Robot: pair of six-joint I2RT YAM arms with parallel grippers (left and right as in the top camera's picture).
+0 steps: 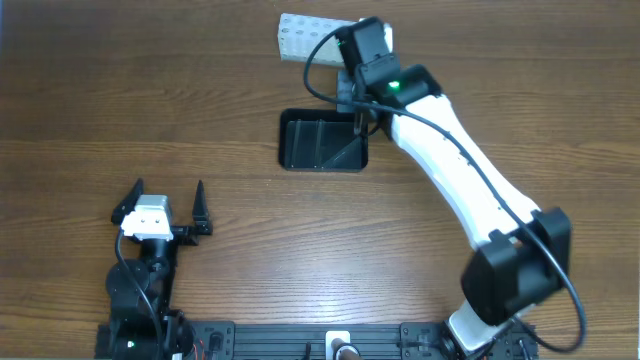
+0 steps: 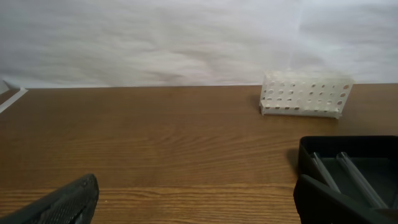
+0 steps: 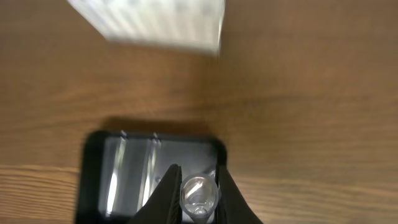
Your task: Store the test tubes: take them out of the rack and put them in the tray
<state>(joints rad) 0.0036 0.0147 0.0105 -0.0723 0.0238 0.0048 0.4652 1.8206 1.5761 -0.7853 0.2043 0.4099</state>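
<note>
A brown wooden table (image 1: 150, 100) lies under the left gripper (image 2: 196, 186). Far ahead of its fingers (image 2: 68, 202), a white wall (image 2: 155, 37) stands.

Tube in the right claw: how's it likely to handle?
Probably slippery and fragile: the test tube looks clear, smooth and thin-walled in the right claw. Being round, it may roll once released, though the tray walls should contain it.

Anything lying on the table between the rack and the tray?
No: the left wrist view shows bare table between the rack and the tray.
</note>
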